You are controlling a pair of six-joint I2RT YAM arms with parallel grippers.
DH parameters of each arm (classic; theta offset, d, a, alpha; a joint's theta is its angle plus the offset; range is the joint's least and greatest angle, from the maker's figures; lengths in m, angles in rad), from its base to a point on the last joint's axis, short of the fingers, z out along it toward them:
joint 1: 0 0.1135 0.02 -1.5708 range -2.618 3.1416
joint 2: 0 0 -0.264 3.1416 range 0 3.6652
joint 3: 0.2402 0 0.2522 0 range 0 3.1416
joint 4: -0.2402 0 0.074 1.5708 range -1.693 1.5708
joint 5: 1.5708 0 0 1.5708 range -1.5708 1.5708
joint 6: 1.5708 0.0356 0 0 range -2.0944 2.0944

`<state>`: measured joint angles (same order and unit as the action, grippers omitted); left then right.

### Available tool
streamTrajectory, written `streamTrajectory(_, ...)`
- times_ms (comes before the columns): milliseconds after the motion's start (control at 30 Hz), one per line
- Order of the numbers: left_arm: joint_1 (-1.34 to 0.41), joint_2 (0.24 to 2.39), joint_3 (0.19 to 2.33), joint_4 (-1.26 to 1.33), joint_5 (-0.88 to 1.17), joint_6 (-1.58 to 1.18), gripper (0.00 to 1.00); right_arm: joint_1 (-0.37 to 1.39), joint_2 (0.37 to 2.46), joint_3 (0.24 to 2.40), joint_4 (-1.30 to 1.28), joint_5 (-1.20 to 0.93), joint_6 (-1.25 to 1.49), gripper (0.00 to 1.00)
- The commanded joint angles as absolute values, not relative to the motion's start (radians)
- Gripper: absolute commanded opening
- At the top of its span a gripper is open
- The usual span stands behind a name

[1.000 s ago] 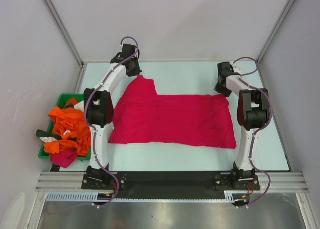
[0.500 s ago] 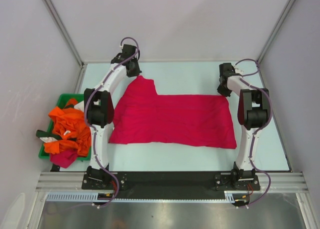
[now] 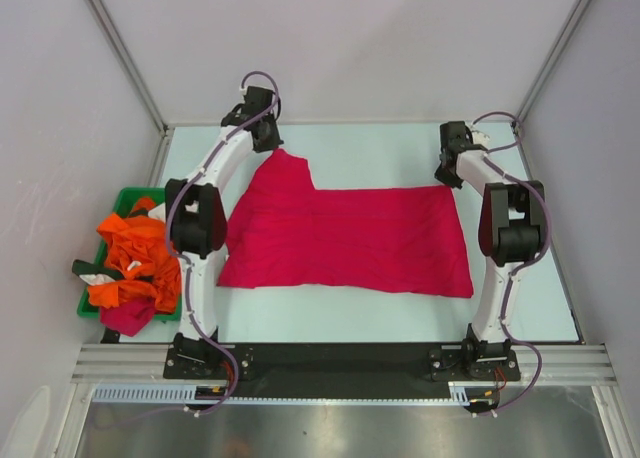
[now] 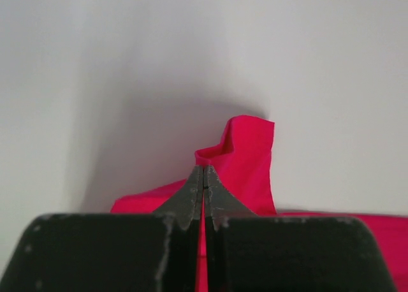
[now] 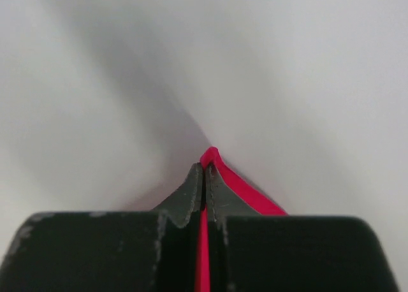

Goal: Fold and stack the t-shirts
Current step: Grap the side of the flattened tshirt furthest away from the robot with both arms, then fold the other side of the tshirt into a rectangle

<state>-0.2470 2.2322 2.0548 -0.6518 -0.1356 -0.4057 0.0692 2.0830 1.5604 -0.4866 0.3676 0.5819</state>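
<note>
Currently on the surface (image 3: 380, 148): 1 crimson-pink t-shirt (image 3: 340, 240) is lying spread flat across the middle, between the 2 arms, with a narrower part reaching toward the far left.
Left end effector (image 3: 266, 141): it is sitting at the far-left tip of the crimson-pink t-shirt, jaws pressed together and pinching a fold of the cloth. In the left wrist view the cloth is bunching up just beyond the fingertips.
Right end effector (image 3: 447, 175): it is sitting at the far-right corner of the same shirt, jaws closed tight. The right wrist view is showing a thin red edge of cloth caught between them.
Orange t-shirts (image 3: 135, 250): they are lying crumpled in a heap in the green tray (image 3: 124, 195), spilling over its right rim beside the left arm.
Green tray: it is resting to the left of the left arm, well apart from the right arm.
Shirt's near edge: it is lying flat on the surface, apart from both arm bases.
</note>
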Motion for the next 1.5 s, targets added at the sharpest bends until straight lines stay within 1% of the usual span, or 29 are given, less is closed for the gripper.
streamTrajectory(0,-0.258,2.085,2.051,-0.635,-0.169,-0.382,0.00,0.080,1.944,1.591,-0.479,0.385,0.563,0.00)
streamTrajectory(167,-0.258,2.045,2.040,-0.640,-0.184,-0.377,0.00,0.077,1.881,1.571,-0.492,0.396,0.554,0.00)
streamTrajectory(467,-0.256,1.925,1.961,-0.629,-0.224,-0.370,0.00,0.045,1.724,1.450,-0.479,0.410,0.557,0.00)
streamTrajectory(900,-0.255,1.810,1.839,-0.617,-0.250,-0.371,0.00,0.023,1.620,1.292,-0.472,0.422,0.565,0.00)
streamTrajectory(1067,-0.255,1.729,1.792,-0.606,-0.265,-0.364,0.00,0.020,1.592,1.279,-0.494,0.423,0.571,0.00)
streamTrajectory(1300,-0.253,1.611,1.655,-0.572,-0.259,-0.377,0.00,0.035,1.531,1.233,-0.514,0.420,0.560,0.00)
streamTrajectory(1467,-0.253,1.559,1.612,-0.560,-0.275,-0.373,0.00,0.055,1.493,1.236,-0.528,0.442,0.546,0.00)
